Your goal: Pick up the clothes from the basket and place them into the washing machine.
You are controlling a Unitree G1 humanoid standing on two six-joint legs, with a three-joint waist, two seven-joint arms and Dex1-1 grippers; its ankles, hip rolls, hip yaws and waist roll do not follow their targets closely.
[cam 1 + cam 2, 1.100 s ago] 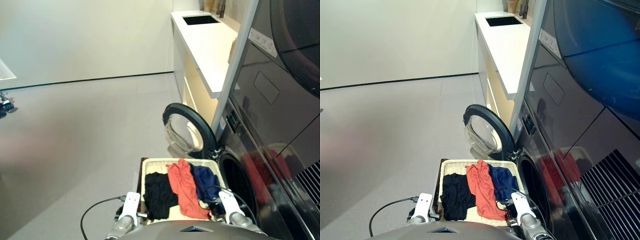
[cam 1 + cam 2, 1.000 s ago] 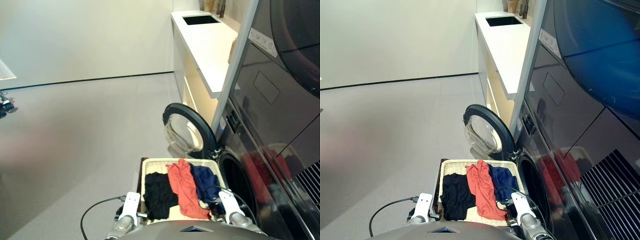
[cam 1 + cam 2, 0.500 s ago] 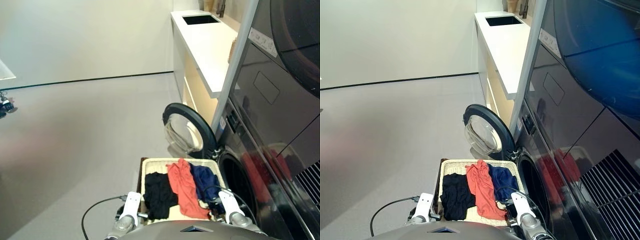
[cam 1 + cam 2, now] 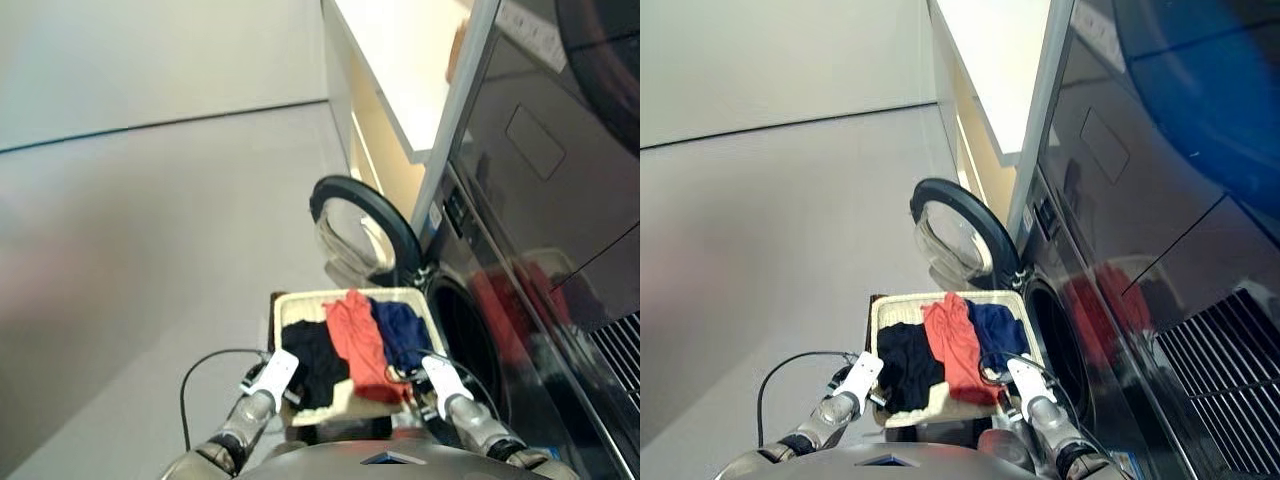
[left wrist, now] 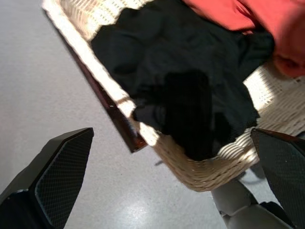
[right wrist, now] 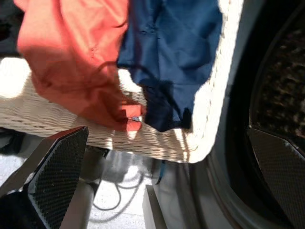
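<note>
Black garment (image 4: 312,360), orange-red garment (image 4: 352,338), navy garment (image 4: 400,335) side by side in wicker basket (image 4: 300,304), lower centre; both claws (image 5: 157,191) (image 6: 162,157) released, empty; washing machine door (image 4: 355,230) open.

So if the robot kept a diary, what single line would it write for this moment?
stage: before first pick | basket: black, orange-red, navy clothes inside | washing machine: door open | left gripper: open, empty | right gripper: open, empty

Light: uneven over the floor (image 4: 150,230), darker at the lower left.
Glare: the washing machine (image 4: 1110,300) has a glossy front mirroring red cloth.
Shadows: a dark patch lies on the black garment (image 5: 186,109); sunlit spots mark the basket (image 6: 205,119) rim.
Blur: both head views are slightly smeared; wrist views are soft.
</note>
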